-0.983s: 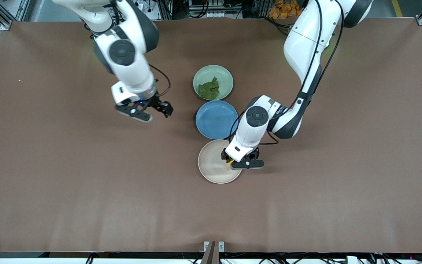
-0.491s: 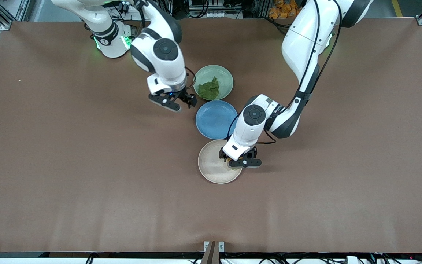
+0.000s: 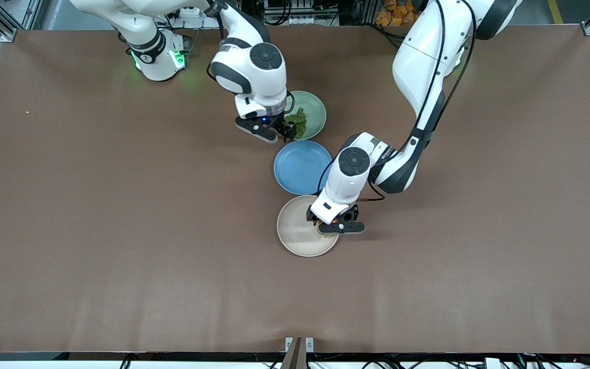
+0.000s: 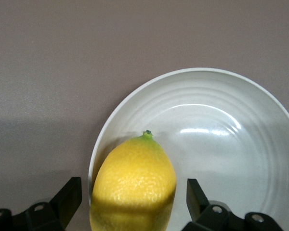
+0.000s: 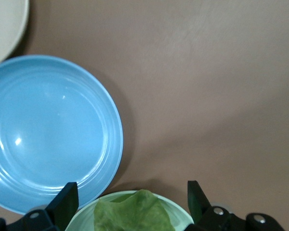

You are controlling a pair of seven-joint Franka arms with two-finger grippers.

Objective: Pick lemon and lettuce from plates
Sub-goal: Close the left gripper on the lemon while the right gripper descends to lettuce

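Observation:
The yellow lemon lies at the edge of the beige plate, the plate nearest the front camera. My left gripper is down over it, open, with a finger on each side of the lemon and a gap at both; in the left wrist view the left gripper straddles it. The wrinkly green lettuce lies in the pale green plate, the farthest plate. My right gripper hangs open over that plate's rim. In the right wrist view the right gripper frames the lettuce below.
A blue plate with nothing in it sits between the two other plates, almost touching both. The three plates form a line at the table's middle, with brown tabletop around them.
My right arm has swung from bare tabletop toward the left arm's end and now hangs over the green plate. My left gripper has stayed over the beige plate, around the lemon.

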